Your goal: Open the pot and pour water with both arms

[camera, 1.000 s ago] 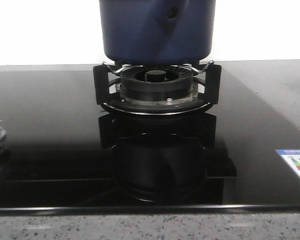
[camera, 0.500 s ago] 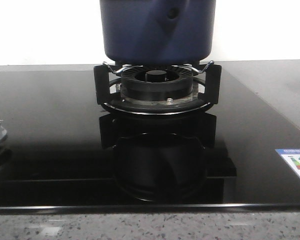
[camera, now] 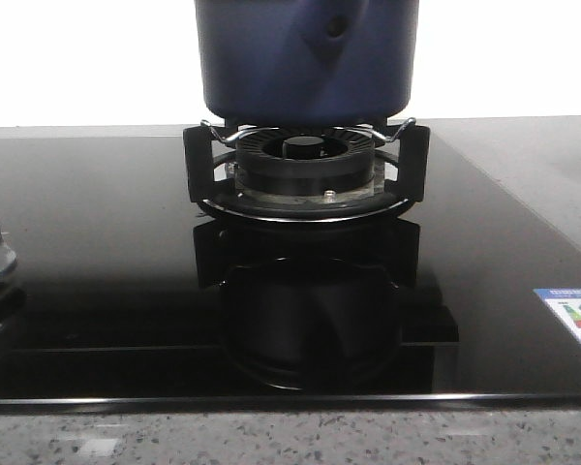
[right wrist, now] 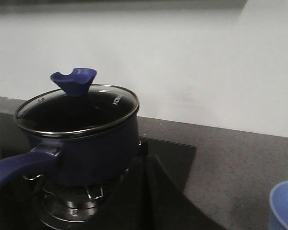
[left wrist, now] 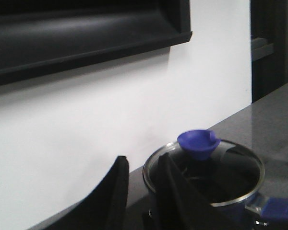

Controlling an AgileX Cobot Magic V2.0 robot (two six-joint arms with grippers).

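A: Where's the pot (camera: 305, 58)?
B: On the burner (camera: 305, 170) at the far middle of the black hob (camera: 97, 252), which sits in the counter (camera: 523, 165). The glass lid (right wrist: 77, 110) with its blue knob (right wrist: 74, 80) is on, so nothing's opened yet.

A: And the hands?
B: The left hand (left wrist: 141, 191) is near the pot, level with the lid, its fingers a little apart and holding nothing. The right hand (right wrist: 144, 191) shows only as a dark shape low beside the pot; I can't tell whether it's apart or together.

A: So which step?
B: The approach, I'd say. Next, one hand should close on the knob and lift the lid straight up, while the other takes the handle (right wrist: 19, 167). A blue cup (right wrist: 284, 206) waits to the right, likely for pouring.
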